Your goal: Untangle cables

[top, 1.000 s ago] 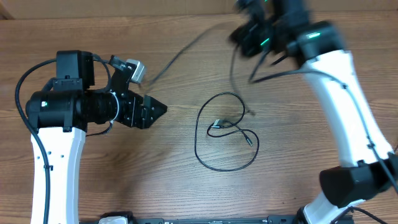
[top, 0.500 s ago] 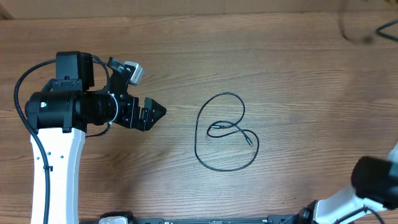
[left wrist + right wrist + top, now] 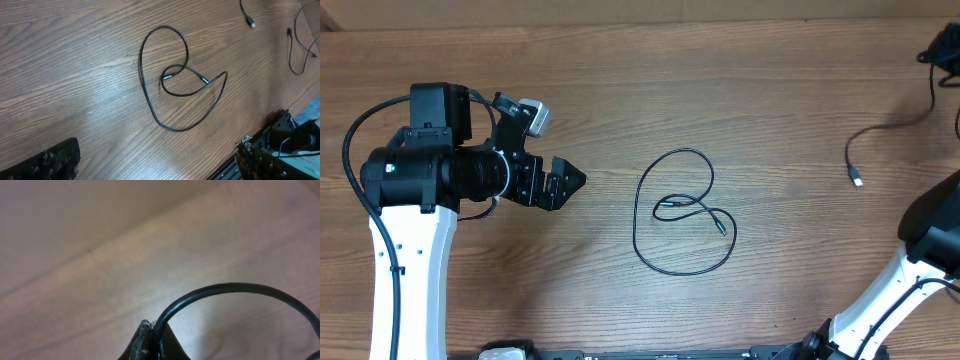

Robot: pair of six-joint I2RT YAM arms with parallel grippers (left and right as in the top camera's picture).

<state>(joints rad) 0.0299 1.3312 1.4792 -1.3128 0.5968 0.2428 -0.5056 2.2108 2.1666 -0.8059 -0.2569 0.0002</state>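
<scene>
At least three thin black cords are in play. The looped cable (image 3: 140, 65) lies near the middle of the counter (image 3: 770, 90), curled into a heart-like loop that crosses itself, with both small plugs (image 3: 167, 77) tucked inside. Another cable (image 3: 235, 286) is well apart at the far right, pinched partway along in the right fingers (image 3: 145, 342), with a loose end trailing back toward the counter; whether that end touches the wood cannot be told. The cords look very light and limp, with enough spring to hold a curl. On this smooth wood they would likely slide or drag along rather than resist. They are so thin that a hold needs fully pressed pads, and the stiffer stretch just behind a plug looks the surest place to grip, without jerking the joint. The left arm (image 3: 410, 250) reaches in from the left with its wrist tilted down. The left fingers (image 3: 50, 160) are spread wide and empty, aimed at the loop but well short of it. The right arm (image 3: 932, 228) stretches to the far right corner, mostly outside the overhead view.
</scene>
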